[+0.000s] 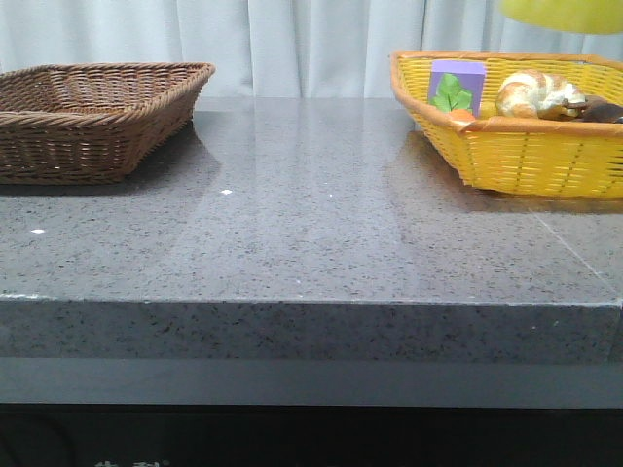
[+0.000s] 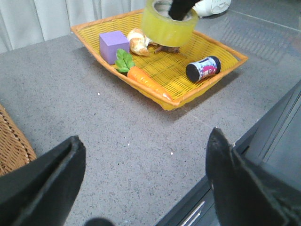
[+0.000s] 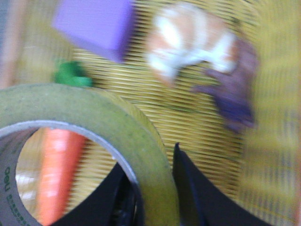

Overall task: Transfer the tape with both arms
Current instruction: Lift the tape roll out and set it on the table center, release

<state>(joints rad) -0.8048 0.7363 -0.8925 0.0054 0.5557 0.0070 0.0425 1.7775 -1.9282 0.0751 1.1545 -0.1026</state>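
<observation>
The tape (image 2: 168, 24) was held in the air above the yellow basket (image 2: 218, 70), clear of its contents; in the front view only the lower edge of the roll (image 1: 565, 12) showed at the top border, over the basket (image 1: 526, 156) at the right of the grey speckled table (image 1: 292, 233). The right gripper (image 3: 153, 193) was clamped on the roll wall, with 1 black finger (image 3: 188, 193) outside the yellow band and the other inside the core; the right wrist view was blurred, though green print on the white inner core (image 3: 7, 188) could be made out. In the left wrist view the same gripper appeared as a dark shape (image 2: 181, 7) entering the top of the roll. The left gripper (image 2: 141, 183) stood with its 2 fingers spread wide and nothing between them, well apart from the tape, over bare table near the front edge. The yellow basket contained 1 purple block (image 2: 113, 46), 1 carrot with green leaves (image 2: 146, 79), 1 croissant (image 2: 138, 41), 1 small black can lying on its side (image 2: 203, 68), and 1 dark item partly hidden beneath the roll, which could not be identified. A brown wicker basket (image 1: 92, 117) stood at the left of the table, well apart from the yellow one; its interior was not visible from the front.
</observation>
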